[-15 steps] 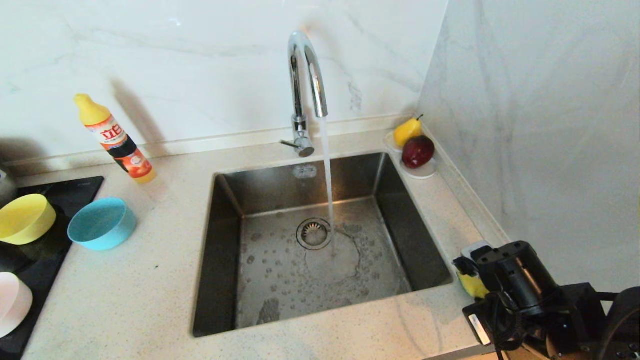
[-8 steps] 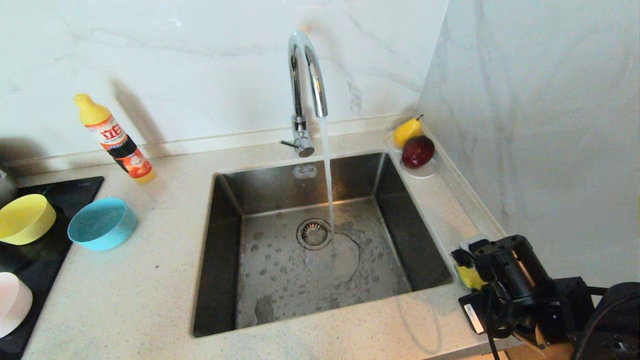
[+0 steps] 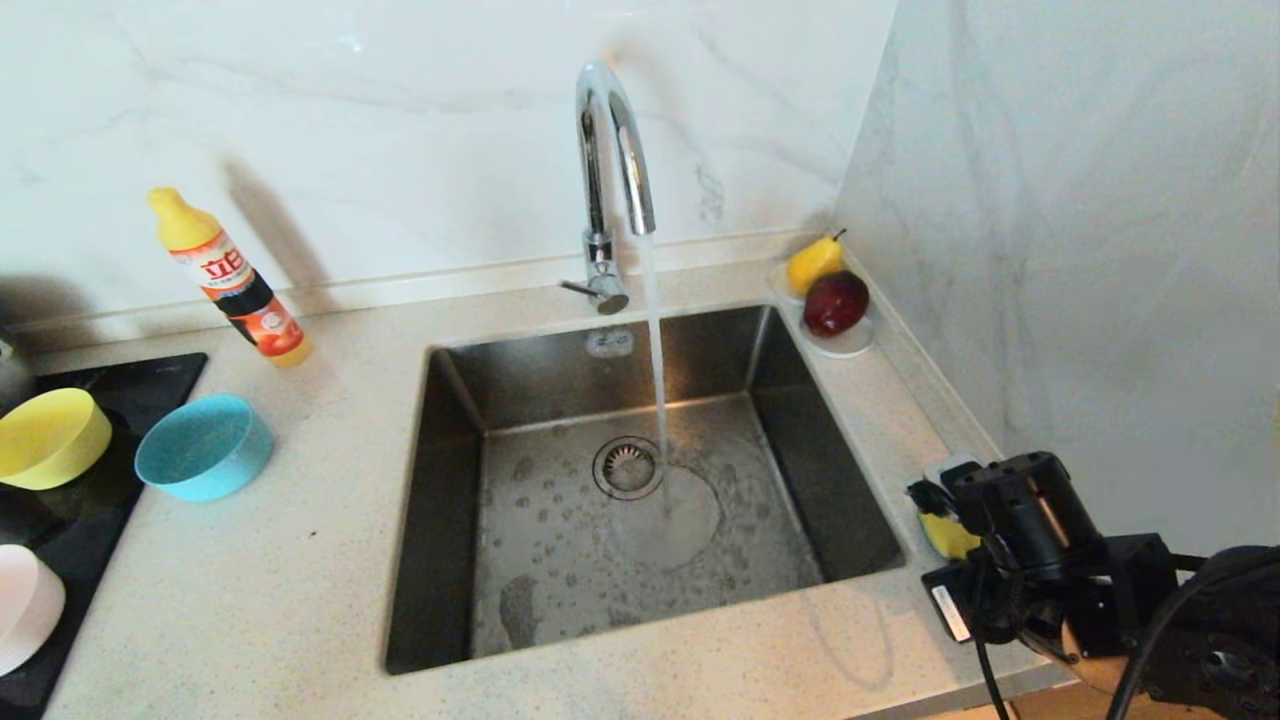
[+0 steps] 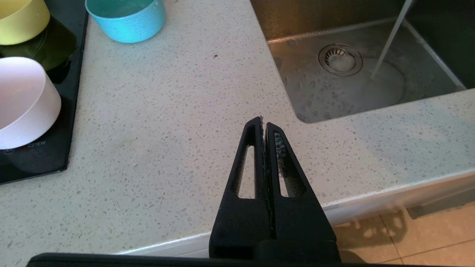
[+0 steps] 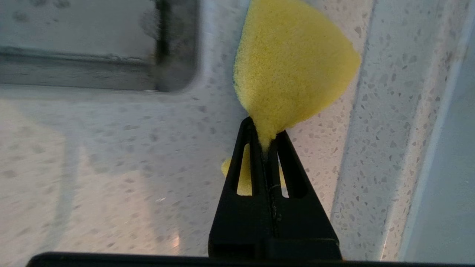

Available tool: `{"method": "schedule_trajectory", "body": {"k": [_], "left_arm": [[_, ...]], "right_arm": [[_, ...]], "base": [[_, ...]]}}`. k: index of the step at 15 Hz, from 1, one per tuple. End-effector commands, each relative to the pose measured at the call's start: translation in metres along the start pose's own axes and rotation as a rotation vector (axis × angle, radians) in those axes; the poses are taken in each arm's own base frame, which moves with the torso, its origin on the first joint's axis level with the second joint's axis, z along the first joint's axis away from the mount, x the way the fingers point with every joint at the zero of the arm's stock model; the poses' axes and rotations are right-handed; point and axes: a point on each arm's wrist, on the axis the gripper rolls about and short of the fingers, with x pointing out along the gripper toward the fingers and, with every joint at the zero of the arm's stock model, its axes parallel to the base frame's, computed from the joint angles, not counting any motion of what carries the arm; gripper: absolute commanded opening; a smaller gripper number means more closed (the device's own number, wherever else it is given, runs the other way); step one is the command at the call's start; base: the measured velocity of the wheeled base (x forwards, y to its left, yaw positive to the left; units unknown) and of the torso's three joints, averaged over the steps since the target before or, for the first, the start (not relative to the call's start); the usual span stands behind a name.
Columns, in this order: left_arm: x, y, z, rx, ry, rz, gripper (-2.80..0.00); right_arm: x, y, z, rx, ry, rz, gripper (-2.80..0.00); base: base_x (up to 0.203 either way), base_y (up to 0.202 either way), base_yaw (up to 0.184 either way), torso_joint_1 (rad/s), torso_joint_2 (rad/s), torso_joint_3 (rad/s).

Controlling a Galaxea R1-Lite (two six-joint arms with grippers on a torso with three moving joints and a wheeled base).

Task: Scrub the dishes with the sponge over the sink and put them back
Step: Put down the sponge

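The yellow sponge (image 5: 293,70) is pinched by its narrow end in my right gripper (image 5: 265,129), which is shut on it just above the counter strip right of the sink (image 3: 560,560). From the head camera the sponge (image 3: 945,535) peeks out under that gripper (image 3: 930,505). Water runs from the chrome tap (image 3: 610,150) into the basin. The dishes stand at the far left: a yellow bowl (image 3: 50,438), a light blue bowl (image 3: 203,447) and a pale pink bowl (image 3: 25,605). My left gripper (image 4: 264,124) is shut and empty above the counter's front edge, left of the sink.
A detergent bottle (image 3: 232,280) stands at the back left. A white saucer (image 3: 850,345) holding a pear and a red fruit sits at the sink's back right corner. A black cooktop (image 3: 60,540) lies under the yellow and pink bowls. A marble wall (image 3: 1080,250) closes the right side.
My right arm has shifted a little toward the back along the right counter strip, still holding the sponge. The left arm has not moved.
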Motion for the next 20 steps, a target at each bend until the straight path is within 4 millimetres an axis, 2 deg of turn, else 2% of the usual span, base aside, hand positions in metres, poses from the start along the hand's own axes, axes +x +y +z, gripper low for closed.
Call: {"method": "schedule_trajectory", "body": {"k": [1, 6, 7, 16, 20], "left_arm": [[0.000, 0.000, 0.000, 0.001, 0.000, 0.000, -2.80], [0.000, 0.000, 0.000, 0.001, 0.000, 0.000, -2.80], [0.000, 0.000, 0.000, 0.001, 0.000, 0.000, -2.80], [0.000, 0.000, 0.000, 0.001, 0.000, 0.000, -2.80], [0.000, 0.000, 0.000, 0.001, 0.000, 0.000, -2.80]], "right_arm": [[0.003, 0.001, 0.000, -0.001, 0.006, -0.004, -2.80], [0.004, 0.001, -0.002, -0.002, 0.013, -0.004, -2.80], [0.004, 0.001, -0.002, 0.000, 0.014, -0.004, 0.00], [0.003, 0.002, -0.001, 0.003, 0.004, 0.000, 0.00], [-0.009, 0.001, 0.005, 0.028, -0.057, 0.018, 0.00]], "base": [[0.000, 0.000, 0.000, 0.000, 0.00, 0.000], [0.000, 0.000, 0.000, 0.000, 0.00, 0.000], [0.000, 0.000, 0.000, 0.000, 0.00, 0.000], [0.000, 0.000, 0.000, 0.000, 0.00, 0.000], [0.000, 0.000, 0.000, 0.000, 0.00, 0.000]]}}
